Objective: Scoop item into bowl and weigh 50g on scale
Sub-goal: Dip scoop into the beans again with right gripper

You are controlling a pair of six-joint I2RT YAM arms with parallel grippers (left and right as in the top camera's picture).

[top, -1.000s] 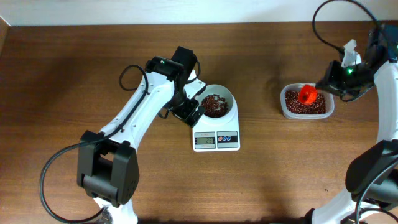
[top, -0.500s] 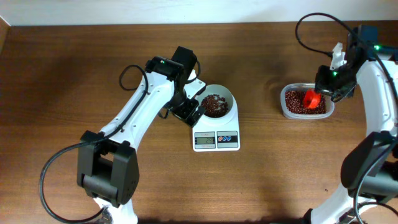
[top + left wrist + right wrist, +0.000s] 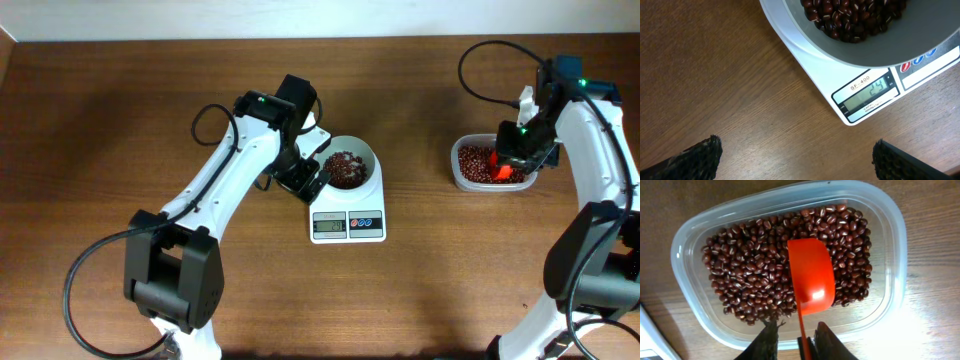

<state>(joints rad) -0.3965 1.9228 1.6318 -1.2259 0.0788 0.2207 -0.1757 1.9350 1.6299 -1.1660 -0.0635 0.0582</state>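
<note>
The beans (image 3: 347,168) that count so far lie in a dark patch at the bottom of the white bowl (image 3: 372,157). The bowl sits on the scale (image 3: 348,226), and in the left wrist view the display (image 3: 867,95) shows what looks like 24, so by my reckoning the weighing is about half done. The rest of the supply fills the clear tub (image 3: 685,270) well off to the right. The red scoop (image 3: 812,275) rests on top of that heap, with no beans visible in it.

The right gripper (image 3: 798,332) hangs over the tub's near edge. Its jaws are narrowly parted with the scoop's handle between them, and a gap on one side makes the hold look slack. That is the first risk. If the arm lifts like this, the scoop may stay behind, or swing and fling beans over the tub wall. A firm pinch on the handle would have to come first.

The second risk is overshoot. A heaped scoop tipped in all at once could carry the reading past fifty (beans are easy to add and awkward to take out).

The third is the trip across open table, where a tilted scoop would shed beans short of the bowl.

The left gripper (image 3: 795,160) is spread wide and holds nothing. It sits just beside the scale's corner, where a small drift could nudge the platform or bowl and falsify the reading.
</note>
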